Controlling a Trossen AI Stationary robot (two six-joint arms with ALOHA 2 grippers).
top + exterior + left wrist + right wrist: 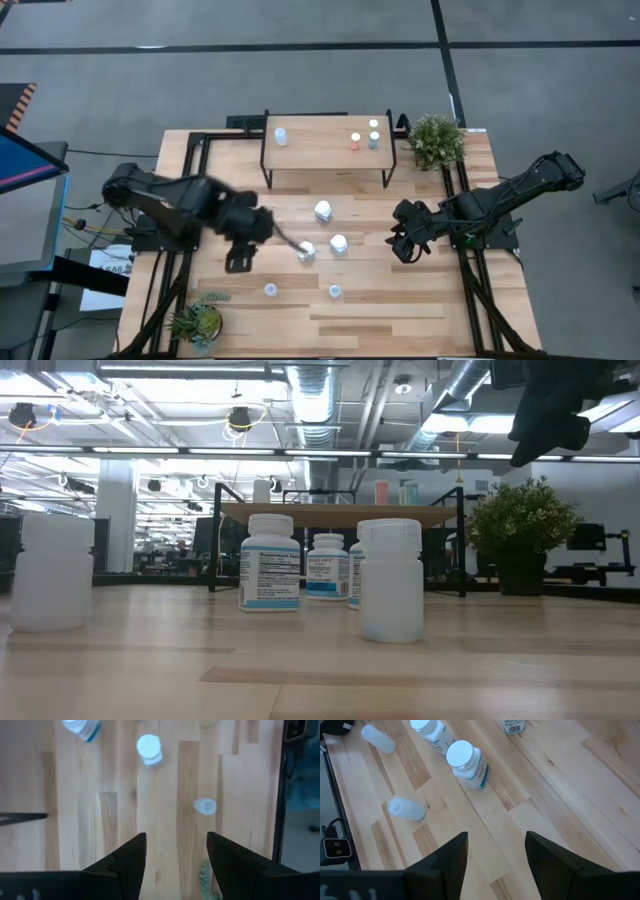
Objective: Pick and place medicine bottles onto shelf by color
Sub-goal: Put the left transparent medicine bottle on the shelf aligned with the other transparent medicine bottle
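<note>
We see the shelf (325,148) standing at the far middle of the wooden surface (400,310), its light top carrying four tiny bottles: a pale-capped one (281,136) near its left end, and an orange-capped one (355,141), a green-capped one (373,140) and another pale one (374,124) grouped near its right end.

In front of the shelf, three bigger white bottles with blue labels stand on the surface: one (323,210) nearest the shelf, one (339,243) closer to us and slightly right, and one (307,251) just left of that. Two tiny pale bottles sit nearer the front edge, one (270,289) to the left and one (335,291) to the right, well apart from each other.

The left gripper (238,262) hovers over the surface left of the three white bottles, near the leftmost one but not touching it; in its wrist view the fingers (127,862) stand apart with bare wood between them, holding nothing.

The right gripper (405,246) hangs above the surface to the right of the white bottles, apart from them. Its fingers (450,857) are also spread and empty, with white bottles and tiny ones ahead of them.

A potted plant (436,141) stands beside the shelf's right end, and another plant (197,320) sits at the front left corner
</note>
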